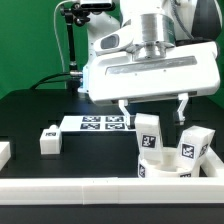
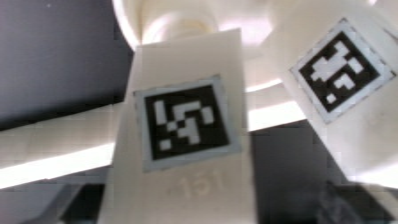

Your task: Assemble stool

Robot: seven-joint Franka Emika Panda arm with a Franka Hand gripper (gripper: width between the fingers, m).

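- The claw (image 1: 153,114) is seen spread wide in the exterior view, both fingers hanging down with nothing gripped between them
- One upright leg (image 1: 148,134) is straddled by those fingers, with a gap on one side only, the exterior view's left finger being right against the leg
- That leg is planted in the round seat (image 1: 162,172), which sits on the black worktop (image 1: 40,110) toward the exterior view's right, just behind the long white border rail (image 1: 90,190)
- A second leg (image 1: 193,146) is also stood up in the seat, just beside the first, on the exterior view's right, a bit tilted
- A third leg (image 1: 50,139) is left lying loose on the worktop, well apart from the seat, on the exterior view's left
- The marker board (image 1: 100,123) is laid flat between that loose leg and the seat, a little farther back
- In the wrist view the straddled leg (image 2: 187,125) fills the middle with its black-and-white tag showing, and the second leg (image 2: 338,65) is caught beside it; it's pretty blurry, and the claw's dark fingertips show at the bottom left and bottom right there
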